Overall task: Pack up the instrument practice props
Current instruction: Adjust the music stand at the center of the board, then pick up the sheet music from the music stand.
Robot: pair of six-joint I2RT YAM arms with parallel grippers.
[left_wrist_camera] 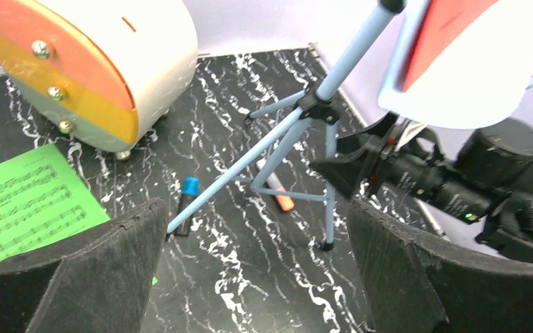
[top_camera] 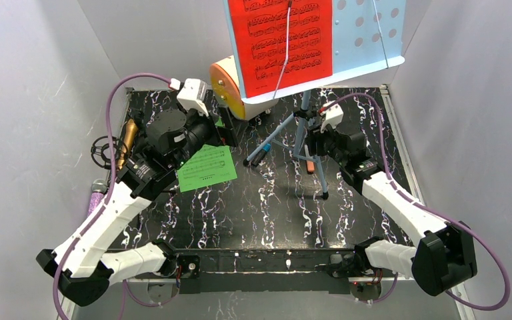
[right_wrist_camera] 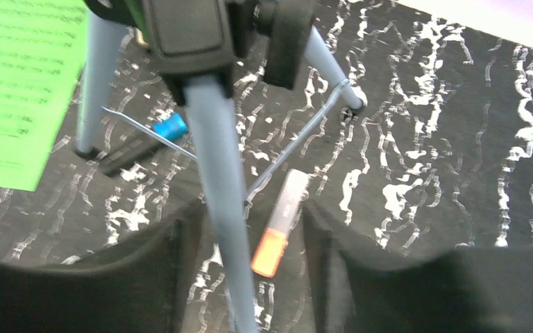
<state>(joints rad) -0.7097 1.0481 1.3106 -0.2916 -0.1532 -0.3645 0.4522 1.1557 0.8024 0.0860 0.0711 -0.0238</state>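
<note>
Though light-looking, the pale-blue perforated sheet-music tripod (top_camera: 305,100) seems top-heavy; grip its stiff pole. Right end effector (right_wrist_camera: 250,222) half-parted around 1 leg; left end effector (left_wrist_camera: 257,215) wide.

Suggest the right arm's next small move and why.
Probably close the right gripper on the pale-blue stand leg: the leg runs between its fingers with a gap beside it, so it isn't clamped. The stand is upright, red sheet on it, so a firm hold likely comes before folding.
</note>
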